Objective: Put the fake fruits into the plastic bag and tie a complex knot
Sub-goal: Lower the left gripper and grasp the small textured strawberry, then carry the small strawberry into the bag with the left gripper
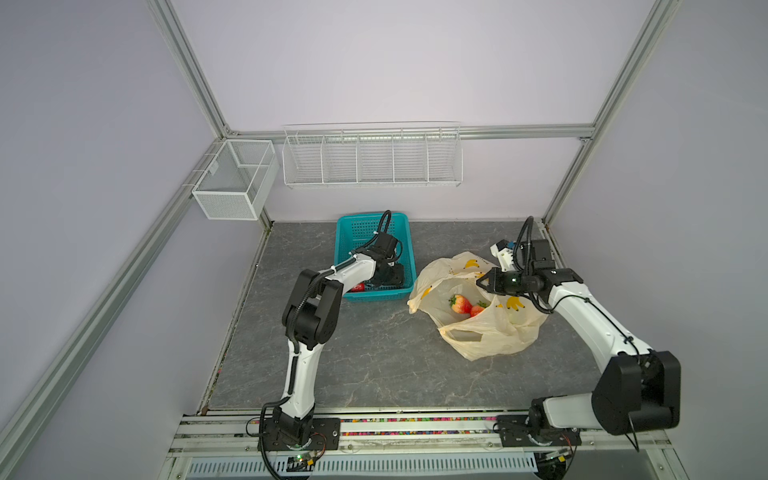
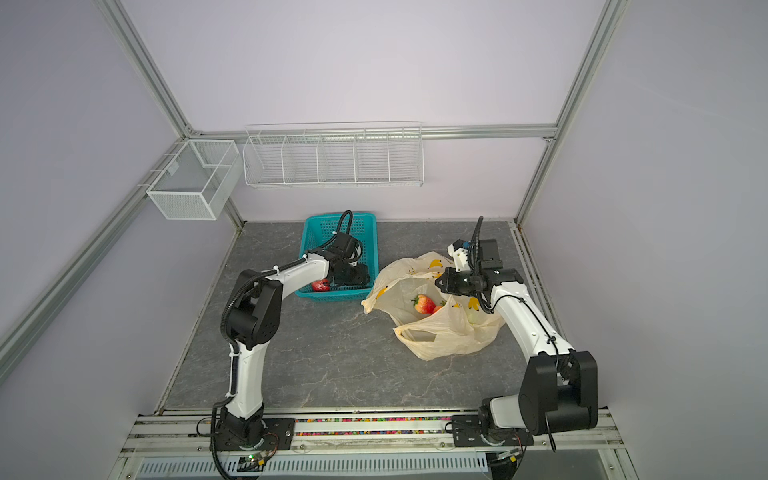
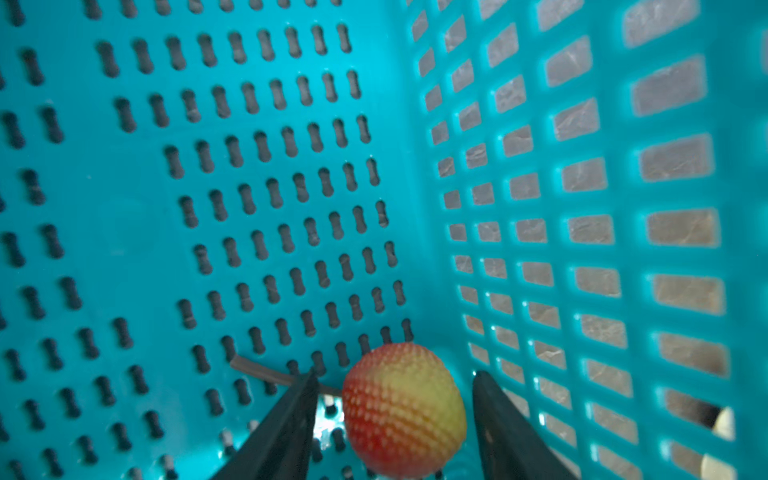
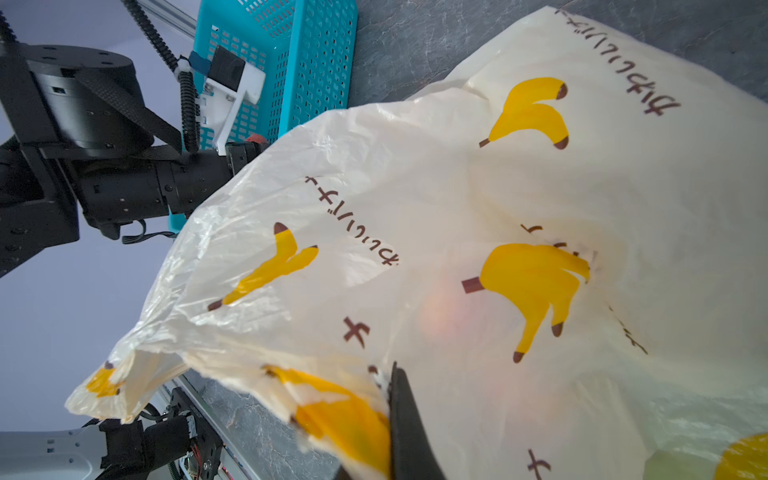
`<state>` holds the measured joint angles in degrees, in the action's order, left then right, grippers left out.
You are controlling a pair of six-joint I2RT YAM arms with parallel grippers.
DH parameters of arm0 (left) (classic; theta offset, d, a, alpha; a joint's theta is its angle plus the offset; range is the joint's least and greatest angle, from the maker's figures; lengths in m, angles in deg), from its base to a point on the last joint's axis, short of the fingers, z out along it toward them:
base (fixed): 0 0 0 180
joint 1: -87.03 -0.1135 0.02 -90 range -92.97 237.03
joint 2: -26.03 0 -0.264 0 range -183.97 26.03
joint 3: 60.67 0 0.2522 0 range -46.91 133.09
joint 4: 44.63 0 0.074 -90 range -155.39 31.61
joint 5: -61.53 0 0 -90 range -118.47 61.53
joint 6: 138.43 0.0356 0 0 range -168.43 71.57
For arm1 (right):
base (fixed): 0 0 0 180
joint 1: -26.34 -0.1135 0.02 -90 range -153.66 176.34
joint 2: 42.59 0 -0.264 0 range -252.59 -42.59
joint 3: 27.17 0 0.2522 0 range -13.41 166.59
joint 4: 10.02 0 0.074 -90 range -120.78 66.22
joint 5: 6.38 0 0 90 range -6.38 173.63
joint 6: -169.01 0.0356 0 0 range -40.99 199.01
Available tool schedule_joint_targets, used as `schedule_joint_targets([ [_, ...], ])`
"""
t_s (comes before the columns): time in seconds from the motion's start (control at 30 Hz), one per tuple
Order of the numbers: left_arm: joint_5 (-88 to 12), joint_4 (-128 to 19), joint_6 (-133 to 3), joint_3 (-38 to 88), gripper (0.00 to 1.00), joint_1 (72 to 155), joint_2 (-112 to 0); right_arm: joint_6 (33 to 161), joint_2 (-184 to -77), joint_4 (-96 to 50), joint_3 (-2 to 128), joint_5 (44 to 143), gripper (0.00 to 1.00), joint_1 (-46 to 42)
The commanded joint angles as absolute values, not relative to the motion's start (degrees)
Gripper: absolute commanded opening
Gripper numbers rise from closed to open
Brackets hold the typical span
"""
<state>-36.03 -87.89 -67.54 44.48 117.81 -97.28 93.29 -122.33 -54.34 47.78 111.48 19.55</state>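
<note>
1. While the grey marbled tabletop (image 1: 374, 365) carries everything, both arms reach in from the near edge in both top views. The left arm (image 1: 303, 316) bends toward the back and the right arm (image 1: 590, 316) angles toward the middle.
2. plastic bag (image 1: 486, 340): pale yellow with a banana print. It lies on the right half of the table, mouth open and facing up, top untied.
3. teal basket (image 1: 343, 249): perforated, at back centre, just left of the bag with no gap between them.
4. right gripper (image 1: 482, 284): at the bag's far rim, fingers closed on the film and holding that edge up. In the right wrist view the film bunches against one dark finger (image 4: 401, 415).
5. left gripper (image 3: 395, 376): down inside the basket, fingers apart with one on each side of a fruit. A sliver of gap shows on both sides, so it is not gripping.
6. fake fruits:
   - A large red strawberry (image 1: 459, 303) and a smaller red one (image 1: 478, 309) lie inside the bag, touching.
   - A pale green piece (image 2: 471, 318) shows dimly through the film near them.
   - A dimpled red-and-yellow fruit (image 3: 403, 411) sits on the basket floor close to a side wall, between the left fingers.
   - A red fruit (image 2: 321, 285) shows at the basket's near left corner beside the left wrist. Cannot tell if it is that same one.
</note>
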Motion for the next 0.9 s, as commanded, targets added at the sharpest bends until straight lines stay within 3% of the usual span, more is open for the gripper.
schedule_joint_targets([
  [0.0,-36.2,-90.4,-67.3,45.8,0.55,118.5,-99.4,92.0,-122.4,-54.1,46.6,111.2,0.07,19.8],
  [0.2,-33.6,-89.8,-66.9,45.8,0.45,118.5,-97.9,91.9,-122.3,-54.2,46.5,111.0,0.07,19.8],
  [0.43,-30.6,-88.1,-66.7,43.9,0.41,118.5,-92.1,91.8,-122.2,-54.4,46.5,110.9,0.07,19.8],
  [0.7,-26.9,-81.2,-68.0,32.6,0.39,119.0,-76.2,91.9,-122.7,-54.3,46.7,111.0,0.07,19.8],
  [0.87,-26.2,-76.2,-66.6,22.9,0.39,124.3,-60.8,92.0,-122.8,-54.2,46.8,110.9,0.07,19.8],
])
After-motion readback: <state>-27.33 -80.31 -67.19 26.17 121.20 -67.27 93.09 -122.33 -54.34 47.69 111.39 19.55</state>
